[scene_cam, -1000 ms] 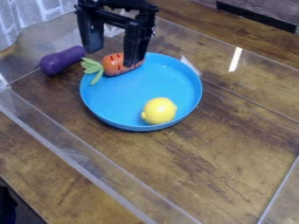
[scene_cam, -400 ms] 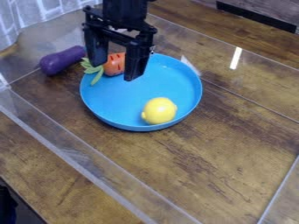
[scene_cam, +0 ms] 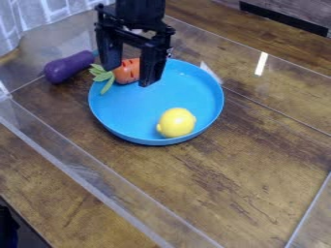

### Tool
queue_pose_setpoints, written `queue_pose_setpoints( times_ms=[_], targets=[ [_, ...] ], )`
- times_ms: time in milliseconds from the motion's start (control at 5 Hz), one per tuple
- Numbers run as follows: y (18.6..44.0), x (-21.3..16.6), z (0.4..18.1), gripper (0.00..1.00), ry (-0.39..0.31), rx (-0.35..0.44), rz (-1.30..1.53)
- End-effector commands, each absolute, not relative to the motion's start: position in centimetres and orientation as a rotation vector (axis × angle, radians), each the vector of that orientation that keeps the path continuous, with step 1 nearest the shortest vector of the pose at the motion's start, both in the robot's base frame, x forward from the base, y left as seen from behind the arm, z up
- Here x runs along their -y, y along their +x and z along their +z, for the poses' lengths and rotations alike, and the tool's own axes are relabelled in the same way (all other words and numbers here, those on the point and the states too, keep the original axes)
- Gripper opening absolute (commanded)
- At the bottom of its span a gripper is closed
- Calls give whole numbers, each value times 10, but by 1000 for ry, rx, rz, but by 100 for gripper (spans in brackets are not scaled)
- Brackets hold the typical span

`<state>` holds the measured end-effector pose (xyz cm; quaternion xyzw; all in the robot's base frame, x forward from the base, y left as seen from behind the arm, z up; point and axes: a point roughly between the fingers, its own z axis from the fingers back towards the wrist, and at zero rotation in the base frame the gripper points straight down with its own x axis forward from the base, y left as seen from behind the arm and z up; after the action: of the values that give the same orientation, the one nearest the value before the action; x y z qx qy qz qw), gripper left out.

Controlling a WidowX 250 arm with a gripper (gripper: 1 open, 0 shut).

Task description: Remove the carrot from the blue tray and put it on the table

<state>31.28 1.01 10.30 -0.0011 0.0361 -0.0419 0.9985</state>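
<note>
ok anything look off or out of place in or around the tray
Nothing is spilled or damaged. The carrot lies at the far left rim of the blue tray, its leaves poking over the edge, between the open fingers. The lemon sits inside; the eggplant rests outside on the table.
</note>
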Motion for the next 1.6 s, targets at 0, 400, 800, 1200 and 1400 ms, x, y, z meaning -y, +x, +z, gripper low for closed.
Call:
queue_pose_setpoints(
  times_ms=[0, 400, 800, 1200, 1400],
  targets=[
    [324, -19, 115, 100, 8, -11, -80],
    [331, -26, 109, 100, 15, -5, -95],
    [338, -33, 102, 100, 21, -2, -114],
    [344, -39, 97, 100, 27, 7, -140],
    [346, -42, 94, 100, 30, 12, -153]
  ],
)
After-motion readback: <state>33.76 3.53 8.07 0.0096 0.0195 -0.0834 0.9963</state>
